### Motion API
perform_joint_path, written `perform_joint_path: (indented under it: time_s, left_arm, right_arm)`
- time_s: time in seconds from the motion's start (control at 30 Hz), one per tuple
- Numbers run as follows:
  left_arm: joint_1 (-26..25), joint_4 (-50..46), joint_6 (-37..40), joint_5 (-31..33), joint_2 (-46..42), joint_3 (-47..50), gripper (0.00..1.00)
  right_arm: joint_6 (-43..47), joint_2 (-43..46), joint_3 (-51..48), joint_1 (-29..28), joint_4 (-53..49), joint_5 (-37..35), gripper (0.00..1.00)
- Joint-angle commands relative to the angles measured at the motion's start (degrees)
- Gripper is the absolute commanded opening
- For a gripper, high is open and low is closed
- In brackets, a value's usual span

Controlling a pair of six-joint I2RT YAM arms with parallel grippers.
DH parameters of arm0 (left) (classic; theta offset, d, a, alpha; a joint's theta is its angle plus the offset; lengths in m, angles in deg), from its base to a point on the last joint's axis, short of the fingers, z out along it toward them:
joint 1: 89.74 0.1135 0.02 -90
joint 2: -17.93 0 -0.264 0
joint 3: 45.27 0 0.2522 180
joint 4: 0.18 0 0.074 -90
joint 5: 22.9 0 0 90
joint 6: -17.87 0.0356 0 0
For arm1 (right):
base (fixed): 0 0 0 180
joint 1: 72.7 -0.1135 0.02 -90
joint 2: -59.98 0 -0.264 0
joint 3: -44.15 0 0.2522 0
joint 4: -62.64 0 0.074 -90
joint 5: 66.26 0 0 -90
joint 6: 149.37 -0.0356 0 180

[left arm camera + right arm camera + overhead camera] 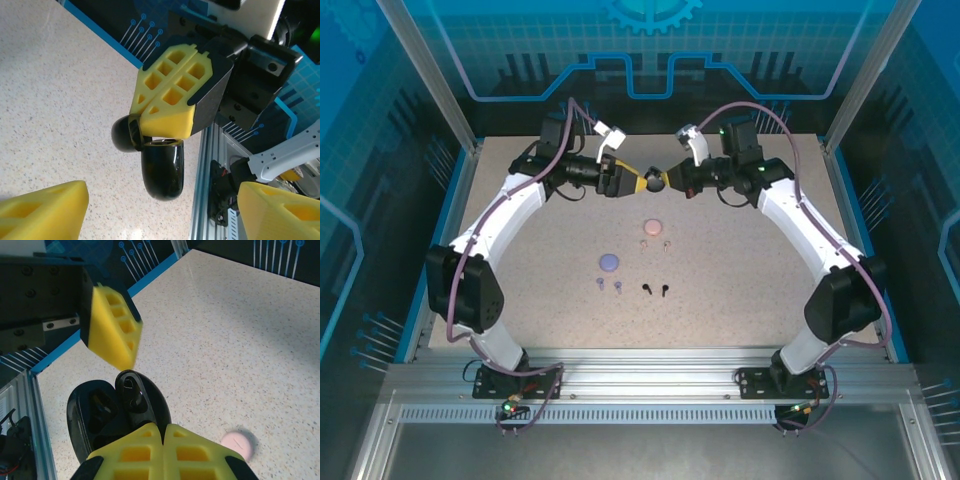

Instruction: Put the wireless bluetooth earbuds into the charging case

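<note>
Bright even light; glare on black charging case (161, 172).

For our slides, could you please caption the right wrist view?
Right jaws shut on the open black charging case, one left jaw above, pink case on the table.

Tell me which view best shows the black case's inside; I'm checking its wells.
Right wrist: the black case is open toward the camera, wells visible. Left wrist shows its glossy outer shell; top external, a small dark blob.

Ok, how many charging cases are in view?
3. The black case, open, is gripped in the right hand; the pink case lies mid-table; the lilac case lies nearer the robot, to its left.
</note>
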Motion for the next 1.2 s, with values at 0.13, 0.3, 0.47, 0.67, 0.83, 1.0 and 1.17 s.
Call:
perform_joint_path:
  time_s: [0.13,0.3,0.47,0.67,0.83,1.0,1.17]
  left_arm:
    - [-0.38,-5.69,3.54,-3.94,1.4,-2.9,0.71]
    - [-0.37,-7.11,4.61,-4.38,1.71,-3.41,0.63]
    - [-0.38,-7.23,4.55,-5.28,2.18,-3.82,0.57]
    - [-0.33,-8.08,5.21,-5.71,2.36,-4.11,0.51]
    - [-0.38,-8.24,5.17,-6.0,2.7,-4.44,0.42]
    - [-0.39,-8.25,5.06,-6.37,2.85,-4.49,0.36]
    - [-0.55,-8.43,4.93,-6.75,2.98,-4.49,0.3]
  right_arm:
    - [1.09,-2.41,4.63,-2.82,-2.02,0.61,0.0]
    - [1.22,-2.88,5.36,-3.5,-2.35,0.5,0.0]
    - [1.64,-3.05,5.54,-3.73,-2.9,0.55,0.0]
    - [2.2,-3.22,5.65,-3.7,-3.41,1.04,0.0]
    - [2.48,-3.22,5.55,-3.73,-3.7,1.24,0.0]
    - [2.57,-3.21,5.56,-3.77,-3.65,1.3,0.0]
    - [2.18,-3.28,5.69,-3.86,-3.21,1.42,0.0]
